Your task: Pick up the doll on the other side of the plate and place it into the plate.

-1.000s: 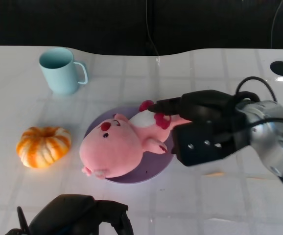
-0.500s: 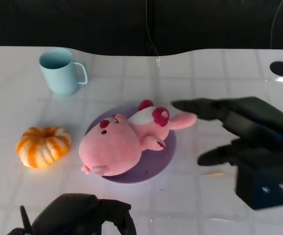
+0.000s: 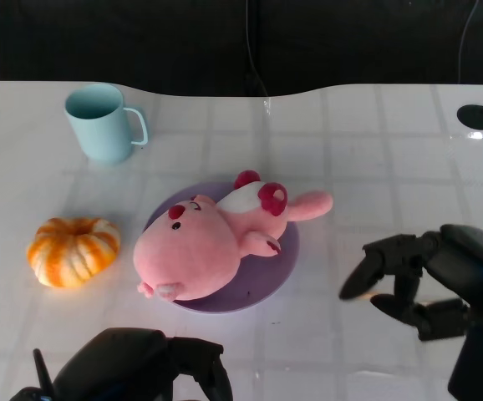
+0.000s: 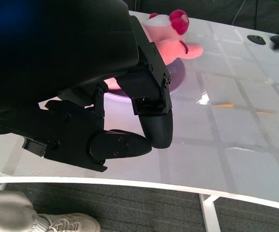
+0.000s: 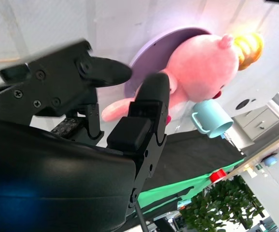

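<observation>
Pink plush doll (image 3: 212,242) with red nose, white belly and dark-red feet lies on its side across the round purple plate (image 3: 275,271) at centre of the head frame. Its big head hangs over the plate's lower-left rim toward the table, and one pink limb sticks out past the upper-right rim. No hand touches it.

Right hand (image 3: 429,284), black, on the silver forearm, sits at lower right of the head frame, well apart from the plate and doll. Fingers (image 3: 383,255) are partly closed and bent in, pointing left toward the plate, nothing between them: released. In the right wrist view the same hand (image 5: 120,92) shows fingers apart and empty, with the doll (image 5: 204,63), plate (image 5: 154,53) and mug (image 5: 212,118) beyond them.

Left hand (image 3: 133,372), black, is at the bottom edge of the head frame, lower left of centre, below the plate. In the left wrist view its fingers (image 4: 154,121) are curled in toward the palm with nothing inside: clenched on nothing. The hand (image 4: 115,111) hangs over the white table's near edge (image 4: 130,186); doll (image 4: 175,36) and plate (image 4: 178,72) are at upper centre of that frame.

Light-blue ceramic mug (image 3: 104,121) with handle to the right stands upright at upper left of the head frame. Orange-and-white ribbed pumpkin (image 3: 73,249) sits at left, just left of the doll's head, not touching the plate. White glossy table (image 3: 375,150) has faint grid lines and a black hole (image 3: 475,116) at upper right. A shoe (image 4: 64,222) and grey trouser leg of a person show at bottom left of the left wrist view, on dark carpet.
</observation>
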Robot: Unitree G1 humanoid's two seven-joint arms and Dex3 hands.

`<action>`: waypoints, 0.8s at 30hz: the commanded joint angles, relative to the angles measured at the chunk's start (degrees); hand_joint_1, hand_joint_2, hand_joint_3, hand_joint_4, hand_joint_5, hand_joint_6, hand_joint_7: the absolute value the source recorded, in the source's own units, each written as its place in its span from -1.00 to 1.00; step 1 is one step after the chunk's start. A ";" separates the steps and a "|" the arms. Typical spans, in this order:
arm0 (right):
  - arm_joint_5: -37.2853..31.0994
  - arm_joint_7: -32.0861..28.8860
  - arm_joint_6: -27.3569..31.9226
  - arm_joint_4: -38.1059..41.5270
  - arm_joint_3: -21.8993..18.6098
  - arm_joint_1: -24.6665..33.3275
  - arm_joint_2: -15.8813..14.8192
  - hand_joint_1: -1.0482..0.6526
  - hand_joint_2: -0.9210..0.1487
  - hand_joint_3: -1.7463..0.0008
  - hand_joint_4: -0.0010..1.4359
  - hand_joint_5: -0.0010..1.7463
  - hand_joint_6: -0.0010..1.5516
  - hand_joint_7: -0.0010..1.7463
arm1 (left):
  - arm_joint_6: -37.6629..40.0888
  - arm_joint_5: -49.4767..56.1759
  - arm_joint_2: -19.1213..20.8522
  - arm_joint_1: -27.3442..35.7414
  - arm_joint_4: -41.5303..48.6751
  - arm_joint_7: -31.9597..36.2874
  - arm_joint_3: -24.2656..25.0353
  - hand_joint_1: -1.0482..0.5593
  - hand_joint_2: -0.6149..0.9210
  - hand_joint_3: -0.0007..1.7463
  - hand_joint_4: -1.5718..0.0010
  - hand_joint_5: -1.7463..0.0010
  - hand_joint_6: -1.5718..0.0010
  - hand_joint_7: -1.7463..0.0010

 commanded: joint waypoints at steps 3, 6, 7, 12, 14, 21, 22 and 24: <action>-2.37 -2.14 -3.00 3.35 0.03 1.39 -1.14 0.22 0.18 -0.57 0.31 0.98 0.15 0.61 | 0.06 -0.48 0.97 0.15 -0.87 -0.66 0.85 -0.08 1.00 -0.55 0.09 -0.57 0.07 -0.05; -3.51 -2.97 -2.95 4.78 0.07 1.00 -0.83 0.22 0.17 -0.55 0.33 1.00 0.10 0.70 | 0.05 -0.70 1.10 0.18 -1.18 -0.82 1.08 -0.08 1.00 -0.56 0.10 -0.58 0.07 -0.05; -4.01 -3.14 -2.46 5.10 0.13 0.80 -0.75 0.22 0.18 -0.54 0.33 1.00 0.09 0.72 | 0.22 -0.78 1.14 0.19 -1.32 -0.98 1.19 -0.07 1.00 -0.56 0.10 -0.58 0.07 -0.05; -6.18 -2.84 -0.08 5.53 0.71 0.27 -0.80 0.17 0.00 -0.27 0.28 1.00 0.00 0.75 | 0.11 -1.15 1.42 0.48 -1.60 -1.26 1.81 -0.07 1.00 -0.57 0.10 -0.59 0.07 -0.04; -7.00 -2.06 0.97 5.48 1.17 0.08 -1.28 0.17 -0.08 -0.18 0.27 1.00 0.00 0.69 | -0.26 -1.40 1.53 0.59 -1.43 -1.11 1.92 -0.07 1.00 -0.58 0.10 -0.59 0.07 -0.04; -8.52 -0.68 3.13 4.98 2.30 -0.33 -1.95 0.17 -0.27 0.08 0.20 1.00 0.10 0.48 | -0.79 -0.78 2.01 0.54 -0.88 -0.52 1.75 -0.08 1.00 -0.60 0.09 -0.57 0.05 -0.01; -8.49 -0.32 3.53 4.80 2.40 -0.33 -1.93 0.17 -0.25 0.03 0.19 1.00 0.08 0.53 | -1.17 -0.83 2.09 0.58 -0.69 -0.29 1.83 -0.08 1.00 -0.61 0.10 -0.55 0.04 0.00; -8.42 0.16 3.82 4.52 2.54 -0.39 -1.97 0.18 -0.23 0.00 0.18 1.00 0.06 0.55 | -1.63 -0.94 2.18 0.68 -0.44 -0.11 2.01 -0.08 1.00 -0.62 0.08 -0.51 0.03 0.02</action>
